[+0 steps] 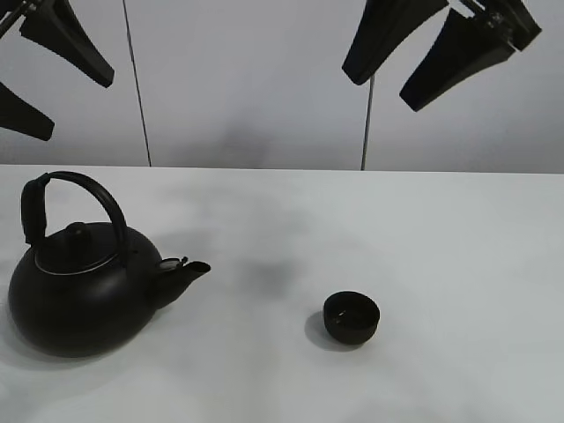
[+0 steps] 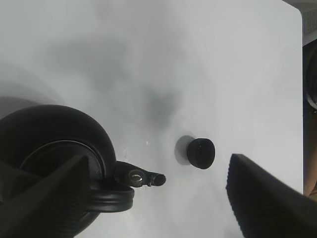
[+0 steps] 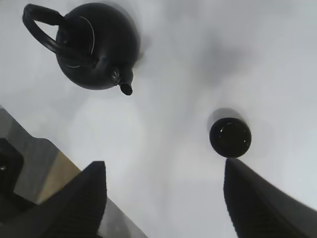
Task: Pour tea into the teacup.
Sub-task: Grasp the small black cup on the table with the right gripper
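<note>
- Your teacup [image 1: 352,316] sits upright on the white table [image 1: 441,247], a little right of the middle in the high view, with nothing touching it.
- The right wrist view looks straight down into the cup [image 3: 230,137]. The inside is dark and glossy, and you cannot tell whether there is any liquid in it.
- The kettle [image 1: 79,295] stands upright on the left side of the table, well apart from the teacup.
- Its lid [image 1: 77,247] is on, its arched handle [image 1: 84,189] is up, and its spout [image 1: 189,271] points across towards the cup.
- Your left gripper [image 1: 79,106] hangs high above the kettle with its jaws spread wide and nothing between them.
- Your right gripper [image 1: 381,88] is up in the air above the cup's side of the table. Its jaws are apart and it holds nothing.
- Neither gripper touches the kettle, the cup or the table.
</note>
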Tool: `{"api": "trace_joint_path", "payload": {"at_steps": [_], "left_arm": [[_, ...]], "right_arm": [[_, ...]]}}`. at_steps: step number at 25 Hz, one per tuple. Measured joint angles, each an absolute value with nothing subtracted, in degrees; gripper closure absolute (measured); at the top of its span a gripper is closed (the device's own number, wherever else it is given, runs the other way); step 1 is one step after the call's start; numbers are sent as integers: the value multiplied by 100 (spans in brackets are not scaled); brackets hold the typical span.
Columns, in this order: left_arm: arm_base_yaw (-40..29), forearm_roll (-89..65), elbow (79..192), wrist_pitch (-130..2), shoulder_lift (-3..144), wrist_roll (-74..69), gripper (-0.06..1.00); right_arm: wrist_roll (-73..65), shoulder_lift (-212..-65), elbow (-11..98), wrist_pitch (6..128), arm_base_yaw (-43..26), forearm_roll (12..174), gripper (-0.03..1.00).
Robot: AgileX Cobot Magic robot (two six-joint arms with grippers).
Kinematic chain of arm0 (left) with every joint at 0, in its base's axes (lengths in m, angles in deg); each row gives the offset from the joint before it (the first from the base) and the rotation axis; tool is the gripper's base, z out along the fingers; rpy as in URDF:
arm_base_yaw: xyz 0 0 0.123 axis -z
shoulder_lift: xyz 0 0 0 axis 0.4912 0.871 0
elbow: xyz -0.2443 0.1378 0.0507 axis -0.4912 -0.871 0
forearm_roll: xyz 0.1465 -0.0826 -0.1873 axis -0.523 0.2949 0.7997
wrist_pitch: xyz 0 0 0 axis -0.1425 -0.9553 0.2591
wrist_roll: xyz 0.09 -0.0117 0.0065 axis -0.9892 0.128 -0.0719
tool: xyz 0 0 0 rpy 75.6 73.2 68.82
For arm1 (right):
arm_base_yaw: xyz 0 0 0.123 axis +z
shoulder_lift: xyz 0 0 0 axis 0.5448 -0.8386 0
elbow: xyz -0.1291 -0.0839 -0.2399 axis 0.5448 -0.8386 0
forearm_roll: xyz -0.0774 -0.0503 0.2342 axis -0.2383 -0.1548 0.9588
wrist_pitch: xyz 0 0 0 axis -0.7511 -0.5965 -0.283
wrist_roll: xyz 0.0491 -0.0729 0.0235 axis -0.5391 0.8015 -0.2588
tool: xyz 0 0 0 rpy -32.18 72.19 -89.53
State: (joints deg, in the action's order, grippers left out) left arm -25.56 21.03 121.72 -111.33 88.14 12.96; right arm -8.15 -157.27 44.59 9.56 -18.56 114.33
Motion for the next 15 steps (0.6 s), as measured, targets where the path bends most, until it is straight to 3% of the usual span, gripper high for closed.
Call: {"api": "trace_joint_path", "payload": {"at_steps": [8, 15], "left_arm": [[-2556, 2103, 12172, -11133, 8814, 1296, 39], [-2556, 2103, 12172, -11133, 8814, 1296, 39]], "right_arm": [[-1110, -15874, 4720, 863, -547, 9785, 41], [-1468, -16553, 4720, 812, -362, 9130, 37]]}}
